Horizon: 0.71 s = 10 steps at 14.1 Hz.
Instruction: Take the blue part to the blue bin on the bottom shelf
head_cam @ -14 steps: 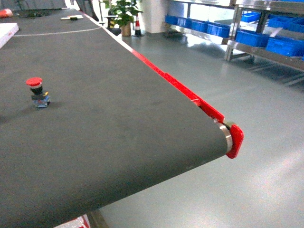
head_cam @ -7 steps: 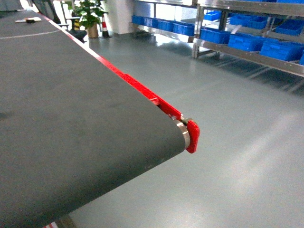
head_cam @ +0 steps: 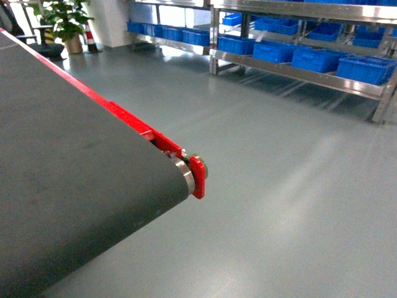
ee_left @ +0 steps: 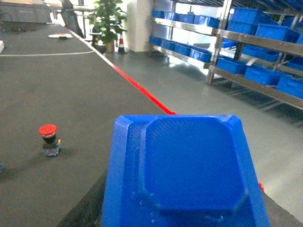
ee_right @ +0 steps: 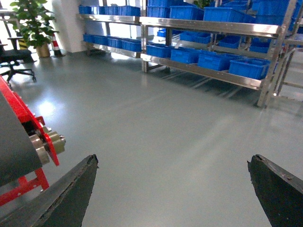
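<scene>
Landmark: conveyor belt (head_cam: pixel 74 186), dark, with a red side rail (head_cam: pixel 124 118) and an end roller.

Head view: belt end at left, grey floor beyond, steel racks across the floor from the belt. Bottom shelf (head_cam: pixel 298 73) carries a row of blue bins (head_cam: pixel 316 59). No arm shows here.

Left wrist view: a blue part (ee_left: pixel 184 175) fills the lower frame, directly before the camera and over the belt's rail-side edge. It looks like a moulded plastic tray or lid with a raised octagonal panel. The left gripper itself is hidden behind it; whether it is clenched on the part cannot be told. Further along the belt sits a red mushroom push-button (ee_left: pixel 49 138), upright, well apart from the part.

Right wrist view: right gripper (ee_right: pixel 173 189) spread wide and empty, both fingers (ee_right: pixel 71 194) over floor just past the belt's end roller.

Handling judgement: the part is probably light, rigid, smooth and rather slippery; not fragile. A rim edge seems the best hold, since the flat panel offers no purchase.
</scene>
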### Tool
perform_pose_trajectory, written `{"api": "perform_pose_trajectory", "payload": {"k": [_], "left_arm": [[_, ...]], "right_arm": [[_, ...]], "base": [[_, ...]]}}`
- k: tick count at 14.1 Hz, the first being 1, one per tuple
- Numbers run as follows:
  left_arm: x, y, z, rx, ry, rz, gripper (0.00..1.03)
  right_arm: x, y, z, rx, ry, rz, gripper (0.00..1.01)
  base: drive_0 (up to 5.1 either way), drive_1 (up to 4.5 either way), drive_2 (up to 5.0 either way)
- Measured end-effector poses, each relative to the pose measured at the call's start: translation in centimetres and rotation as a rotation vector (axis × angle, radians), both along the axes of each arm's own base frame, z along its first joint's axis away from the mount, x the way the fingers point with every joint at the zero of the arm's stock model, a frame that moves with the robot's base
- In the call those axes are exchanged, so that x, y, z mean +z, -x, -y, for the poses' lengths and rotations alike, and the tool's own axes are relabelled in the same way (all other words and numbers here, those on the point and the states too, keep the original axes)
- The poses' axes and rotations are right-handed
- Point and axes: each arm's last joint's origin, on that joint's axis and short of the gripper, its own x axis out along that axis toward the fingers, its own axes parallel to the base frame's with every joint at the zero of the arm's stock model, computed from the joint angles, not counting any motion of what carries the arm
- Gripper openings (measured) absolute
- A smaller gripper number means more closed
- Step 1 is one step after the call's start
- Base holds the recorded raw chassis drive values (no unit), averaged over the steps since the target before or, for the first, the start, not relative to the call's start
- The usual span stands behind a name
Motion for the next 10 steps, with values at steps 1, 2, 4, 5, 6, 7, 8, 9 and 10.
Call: {"api": "perform_pose_trajectory", "payload": {"k": [1,2,4,5,6,7,8,9,10], "left_arm": [[0.00,0.00,0.00,0.000,0.000,0.000,0.44],[0.00,0.00,0.00,0.000,0.000,0.000,0.44],[0.00,0.00,0.00,0.000,0.000,0.000,0.44],[0.01,0.00,0.00,0.000,0.000,0.001,0.44],[0.01,0.00,0.00,0.000,0.000,0.001,0.44],[0.00,0.00,0.00,0.000,0.000,0.000,0.44],[0.00,0.00,0.00,0.000,0.000,0.000,0.44],[0.00,0.00,0.00,0.000,0.000,0.000,0.44],[0.00,0.00,0.00,0.000,0.000,0.000,0.44]], "right_arm": [[0.00,0.00,0.00,0.000,0.000,0.000,0.98],[0.00,0.00,0.00,0.000,0.000,0.000,0.98],[0.00,0.00,0.00,0.000,0.000,0.000,0.98],[0.00,0.00,0.00,0.000,0.000,0.000,0.98],[0.00,0.00,0.00,0.000,0.000,0.000,0.98],[0.00,0.00,0.00,0.000,0.000,0.000,0.98],[0.00,0.00,0.00,0.000,0.000,0.000,0.98],[0.00,0.00,0.00,0.000,0.000,0.000,0.98],[0.00,0.00,0.00,0.000,0.000,0.000,0.98]], "base": [[-1.7,-1.69,-1.7],[-1.7,-1.69,-1.7],[-1.7,-1.69,-1.7],[-1.7,-1.69,-1.7],[-1.7,-1.69,-1.7],[-1.7,-1.69,-1.7],[-1.7,-1.69,-1.7],[-1.7,-1.69,-1.7],[-1.7,-1.69,-1.7]]}}
